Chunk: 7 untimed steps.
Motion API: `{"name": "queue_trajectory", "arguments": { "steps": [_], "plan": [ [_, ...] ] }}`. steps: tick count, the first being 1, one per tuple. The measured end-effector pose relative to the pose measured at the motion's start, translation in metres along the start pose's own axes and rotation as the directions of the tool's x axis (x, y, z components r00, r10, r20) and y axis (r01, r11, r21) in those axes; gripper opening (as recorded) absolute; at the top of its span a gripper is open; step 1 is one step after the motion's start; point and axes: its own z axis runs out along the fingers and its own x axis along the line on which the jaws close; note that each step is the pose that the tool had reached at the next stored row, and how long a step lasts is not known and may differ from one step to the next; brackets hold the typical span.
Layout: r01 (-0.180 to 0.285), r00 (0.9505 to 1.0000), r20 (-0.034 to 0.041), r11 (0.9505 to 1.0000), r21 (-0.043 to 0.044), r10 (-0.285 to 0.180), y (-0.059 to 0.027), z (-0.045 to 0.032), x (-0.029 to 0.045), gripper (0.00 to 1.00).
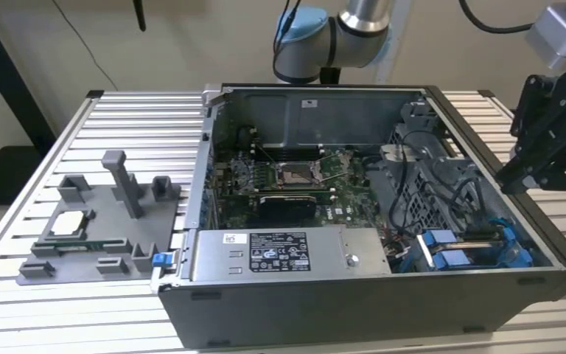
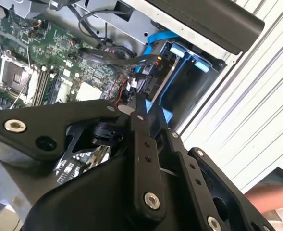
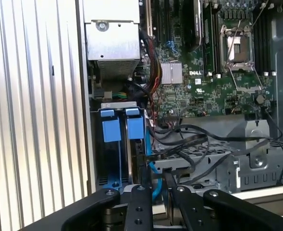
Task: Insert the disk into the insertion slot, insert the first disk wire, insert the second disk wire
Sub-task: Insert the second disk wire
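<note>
On the slatted table (image 1: 116, 118), cables (image 3: 189, 139) run beside the insertion slot (image 3: 115, 144).

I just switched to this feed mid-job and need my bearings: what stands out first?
The open computer case dominates the slatted table, its green motherboard exposed in the middle. In the corner nearest the exterior view's right, the bright blue drive-bay fittings of the insertion slot catch the eye, with black cables beside them. The black hand hangs over the case's edge at the exterior view's right, above that corner.
</note>
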Motion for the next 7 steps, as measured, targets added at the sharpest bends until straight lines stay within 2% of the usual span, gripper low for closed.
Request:
{"name": "queue_trajectory", "arguments": {
  "steps": [7],
  "plan": [
    [0.000, 1.0000, -0.0001, 1.0000, 0.0000, 0.000, 0.0003, -0.0070, -0.0013, 1.00]
  ]
}}
